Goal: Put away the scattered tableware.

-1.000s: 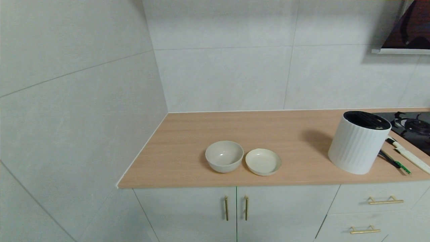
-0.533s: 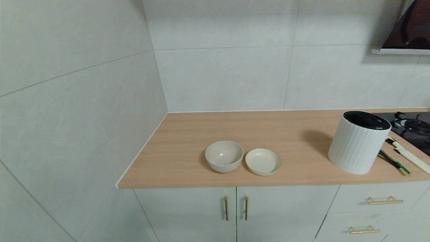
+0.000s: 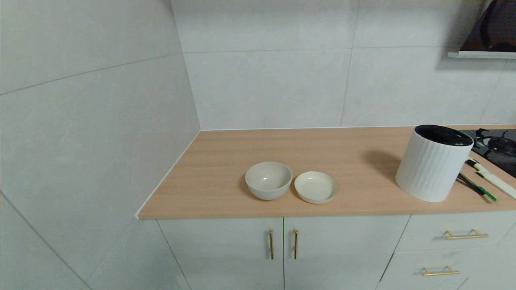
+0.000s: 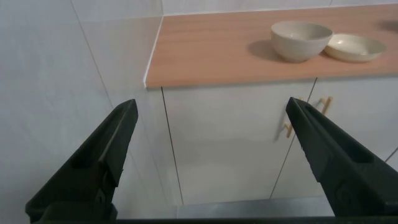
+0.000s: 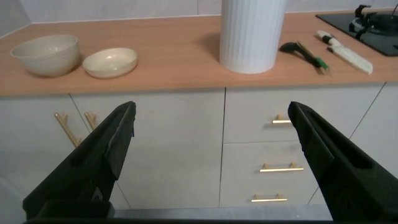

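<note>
Two cream dishes sit side by side near the front edge of the wooden countertop (image 3: pixel 225 161): a deep bowl (image 3: pixel 268 180) on the left and a shallow dish (image 3: pixel 316 187) just beside it on the right. Their rims do not touch. Well to their right a white ribbed utensil holder (image 3: pixel 433 163) with a black top stands upright. Past it lie a dark utensil with a green tip (image 3: pixel 475 188) and a cream knife (image 3: pixel 494 180), next to a black gas hob (image 3: pixel 498 145). Your left gripper (image 4: pixel 211 106) hangs above counter height, facing the white cabinet doors (image 3: pixel 250 249), its two dark fingers spread wide. Your right gripper (image 5: pixel 211 109) sits high before the drawers (image 5: pixel 273 143), fingers likewise wide apart.
</note>
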